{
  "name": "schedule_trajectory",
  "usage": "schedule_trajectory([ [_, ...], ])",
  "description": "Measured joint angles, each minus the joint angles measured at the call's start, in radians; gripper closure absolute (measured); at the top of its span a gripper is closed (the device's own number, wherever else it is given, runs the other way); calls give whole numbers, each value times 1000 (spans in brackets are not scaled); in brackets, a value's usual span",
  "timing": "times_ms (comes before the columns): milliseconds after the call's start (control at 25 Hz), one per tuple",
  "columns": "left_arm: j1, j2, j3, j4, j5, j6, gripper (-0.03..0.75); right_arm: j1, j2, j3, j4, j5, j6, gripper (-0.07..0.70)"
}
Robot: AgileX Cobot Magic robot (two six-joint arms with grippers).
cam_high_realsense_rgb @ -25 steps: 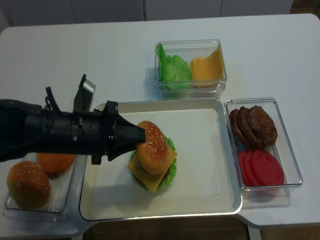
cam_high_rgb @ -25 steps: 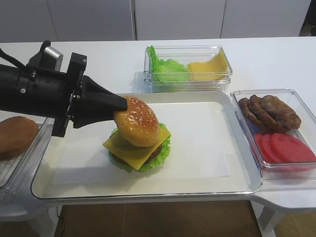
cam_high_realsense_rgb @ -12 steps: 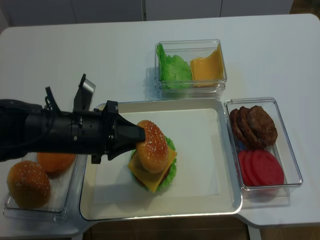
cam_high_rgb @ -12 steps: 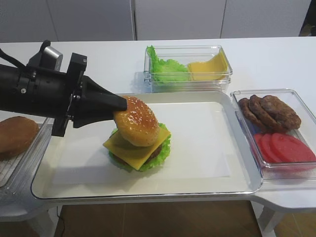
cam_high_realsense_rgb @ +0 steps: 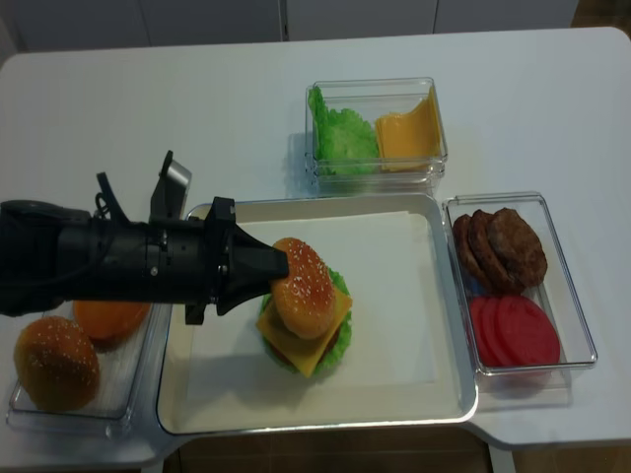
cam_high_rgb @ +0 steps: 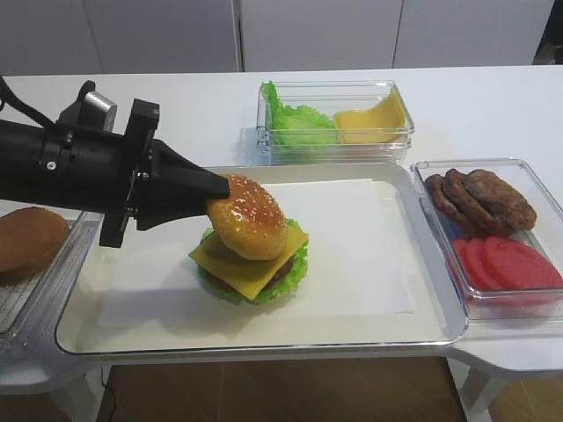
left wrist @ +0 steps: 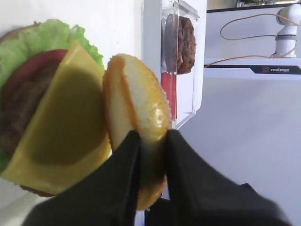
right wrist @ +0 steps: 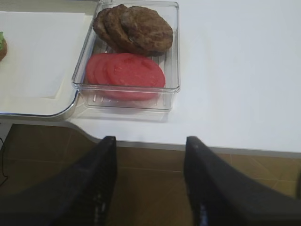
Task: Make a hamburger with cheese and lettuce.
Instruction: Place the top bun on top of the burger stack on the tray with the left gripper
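White counter carried the tray (cam_high_rgb: 422,330); from the first high view your left gripper (cam_high_rgb: 209,189) pinched the bun top (cam_high_rgb: 251,217) tilted over the hamburger (cam_high_rgb: 252,266), left of tray centre. Right wrist: your right gripper (right wrist: 149,181) hung parted, empty, off the counter edge. Left wrist: the bun sat edge-on beside the cheese (left wrist: 61,127) and lettuce (left wrist: 44,37).

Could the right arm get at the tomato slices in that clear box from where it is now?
Probably yes. The right gripper hangs open just off the table edge, facing the tomato slices, and the clear box has no lid, so nothing shows in between.
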Motion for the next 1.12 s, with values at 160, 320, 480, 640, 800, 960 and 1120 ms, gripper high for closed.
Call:
schedule_trajectory([
  [160,0,0,0,-3,2,10,603,0,0,0,0,0,0,260],
  [320,0,0,0,-3,2,15,603,0,0,0,0,0,0,260],
  [480,0,0,0,-25,15,30,603,0,0,0,0,0,0,260],
  [640,0,3,0,-67,60,53,604,0,0,0,0,0,2,260],
  [800,0,3,0,-58,63,63,604,0,0,0,0,0,2,260],
  [960,0,3,0,1,36,55,604,0,0,0,0,0,2,260],
  [1120,0,3,0,13,32,43,604,0,0,0,0,0,2,260],
])
